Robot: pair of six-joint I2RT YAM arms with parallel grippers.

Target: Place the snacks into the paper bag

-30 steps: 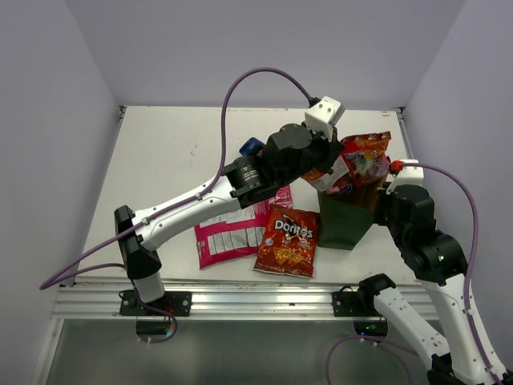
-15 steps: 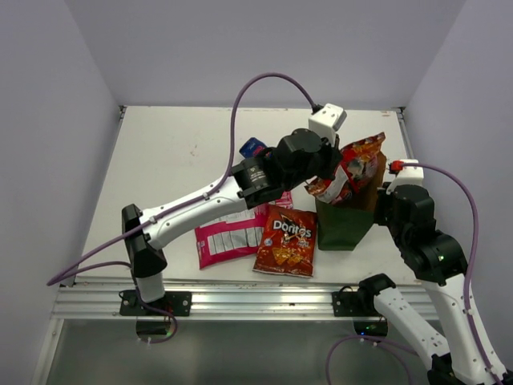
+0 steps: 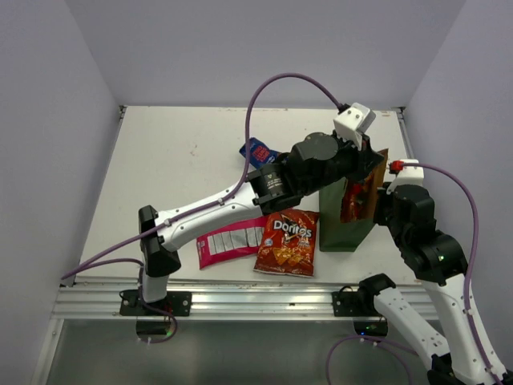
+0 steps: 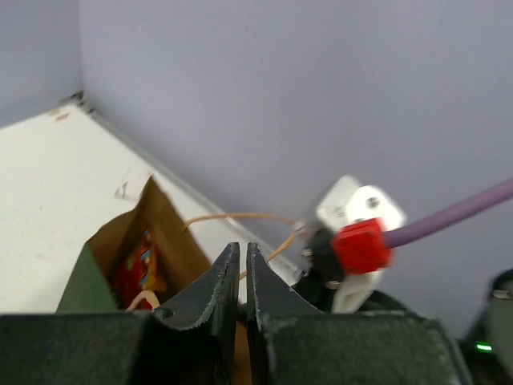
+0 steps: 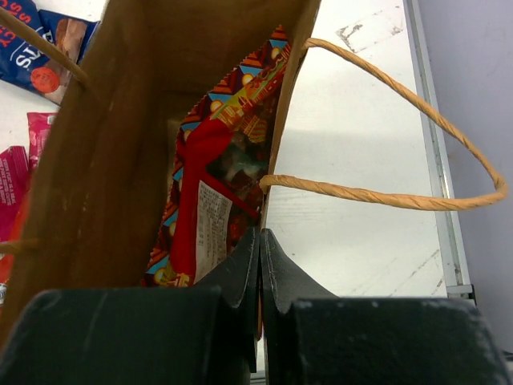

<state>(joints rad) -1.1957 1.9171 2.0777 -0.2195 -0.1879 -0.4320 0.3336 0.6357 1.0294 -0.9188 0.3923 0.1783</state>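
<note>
Pale lilac walls, white desk (image 3: 160, 160), and over on the right side the dark green paper bag (image 3: 346, 228), upright, mouth gaping. Pinned there by the right jaws: clamped tight on the kraft rim, plain in the right wrist view, most likely to keep the bag standing and the opening spread. One rope handle (image 5: 401, 199) looping free to the side, clear of the mouth. Down inside, red chip bag (image 5: 210, 210) on end against the wall, already home.

Left arm (image 3: 216, 210) stretched right across the desk, wrist above the bag mouth. Left jaws closed to a hairline, carrying nothing, poised over the opening.

Three more waiting outside:
- Red Doritos bag (image 3: 287, 241), flat, just beside the bag's foot.
- Large pink-white packet (image 3: 228, 241), touching the Doritos on the left, partly under the arm.
- Blue bag (image 3: 258, 151), farther back, half covered by the forearm.

By the look of it, one in and several to go.

Now the hard parts:
- Bag bottom lost in shadow, so no telling what else under the red packet.
- Small pink sachet nowhere clearly made out.
- Left fingertips dark from above, just past the wrist camera.
- Right jaws tucked behind the bag from up there.
- Near side of the bag cut off in the left wrist view by the fingers themselves.
</note>
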